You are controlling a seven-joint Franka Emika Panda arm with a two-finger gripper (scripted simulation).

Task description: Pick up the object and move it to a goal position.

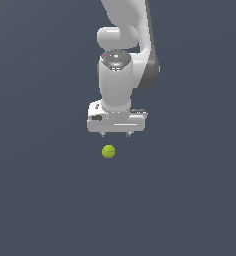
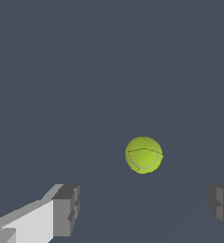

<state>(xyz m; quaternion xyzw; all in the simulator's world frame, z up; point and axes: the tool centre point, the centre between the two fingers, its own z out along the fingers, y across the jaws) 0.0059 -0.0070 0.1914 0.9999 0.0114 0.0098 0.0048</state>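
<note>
Yellow-green, matte, round: one small ball (image 1: pixel 108 151), with faint curved seam lines across its surface as on a tennis ball; it lies alone on the floor. Slate-grey, flat, untextured: the floor (image 1: pixel 40 200), filling both views without edge or mark. White, smooth, glossy: my arm (image 1: pixel 121 75), built of rounded cylindrical segments, with a dark grey band along the side at the exterior view's right and a dark, speckled round cap on the wrist joint. White, boxy: my gripper (image 1: pixel 115 134), a wide flat body with two short fingers pointing down. Fingers (image 2: pixel 66 209), wrist view: grey, blocky, ridged pads on white backing, spread wide with nothing between them.

Position of ball: below my gripper, apart from it, untouched. In the exterior view it sits toward the left finger. In the wrist view it lies ahead of the fingertips, about midway between the two fingers.
</note>
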